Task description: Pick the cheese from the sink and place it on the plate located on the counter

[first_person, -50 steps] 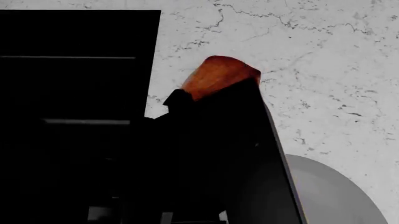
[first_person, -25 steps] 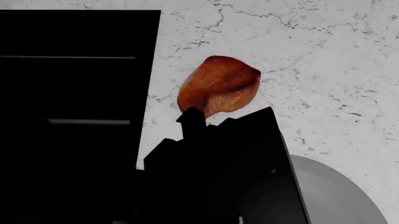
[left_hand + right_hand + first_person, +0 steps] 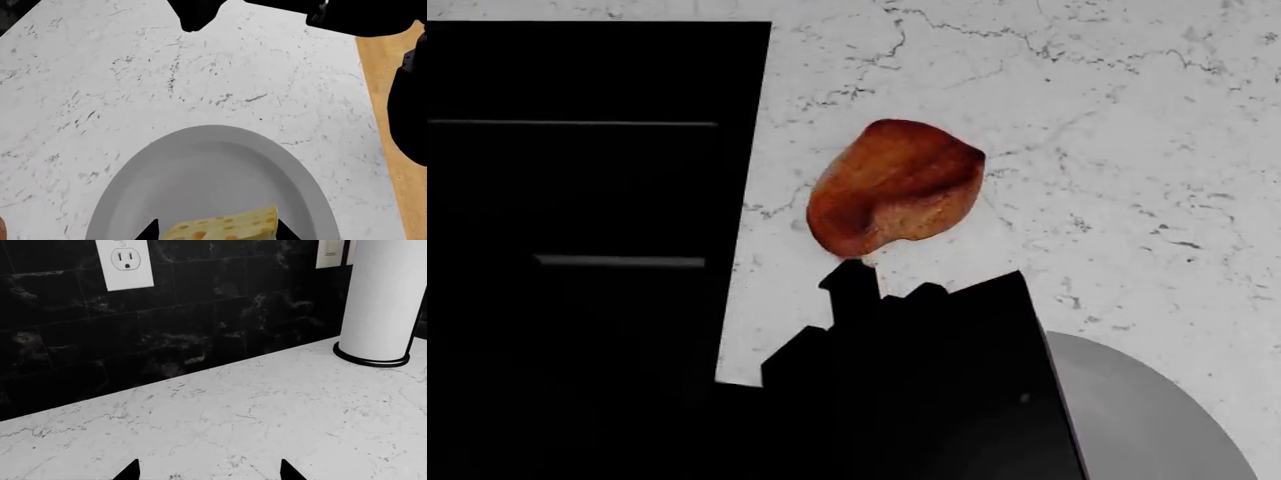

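Note:
The cheese (image 3: 223,227), a pale yellow wedge with darker holes, sits between the fingertips of my left gripper (image 3: 217,234), which is shut on it just above the light-grey plate (image 3: 207,170) on the white marble counter (image 3: 100,100). In the head view my left arm (image 3: 921,390) is a black shape that hides the cheese and covers the left part of the plate (image 3: 1154,415). The black sink (image 3: 587,150) lies at the left. My right gripper (image 3: 208,472) is open and empty over bare counter (image 3: 233,410).
A reddish-brown glossy lump (image 3: 894,185) lies on the counter just beyond my left arm, right of the sink. The right wrist view shows a black tiled wall with a white outlet (image 3: 123,262) and a white cylinder on a black base (image 3: 383,300). A counter edge with wood floor (image 3: 393,150) lies beyond the plate.
My left arm has drawn back toward the lower edge of the head view, uncovering the whole reddish lump. The lump and the plate have not moved.

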Tool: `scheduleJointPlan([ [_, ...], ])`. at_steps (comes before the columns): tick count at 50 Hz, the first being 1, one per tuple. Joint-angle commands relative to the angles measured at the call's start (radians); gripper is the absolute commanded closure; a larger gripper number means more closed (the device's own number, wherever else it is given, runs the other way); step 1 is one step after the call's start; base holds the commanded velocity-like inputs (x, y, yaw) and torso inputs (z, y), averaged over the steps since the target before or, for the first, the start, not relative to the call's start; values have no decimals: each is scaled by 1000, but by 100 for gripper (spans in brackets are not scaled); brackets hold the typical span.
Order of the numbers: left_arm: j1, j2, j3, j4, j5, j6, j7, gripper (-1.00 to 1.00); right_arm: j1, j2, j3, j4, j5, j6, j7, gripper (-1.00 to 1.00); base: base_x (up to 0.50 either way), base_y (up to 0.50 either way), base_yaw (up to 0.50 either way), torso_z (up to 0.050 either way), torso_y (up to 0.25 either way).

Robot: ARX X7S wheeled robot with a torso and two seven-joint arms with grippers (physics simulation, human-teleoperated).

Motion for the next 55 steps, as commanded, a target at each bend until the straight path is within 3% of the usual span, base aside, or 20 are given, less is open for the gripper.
scheduleJointPlan([
  [1, 17, 5, 15, -3, 8, 13, -7, 100, -27, -5, 12, 0, -10, -19, -15, -100, 0, 0, 0, 0, 0],
  [55, 71, 3, 76, -11, 89, 27, 44, 100, -87, -26, 29, -1, -16, -64, -29, -100, 0, 0, 0, 0, 0],
])
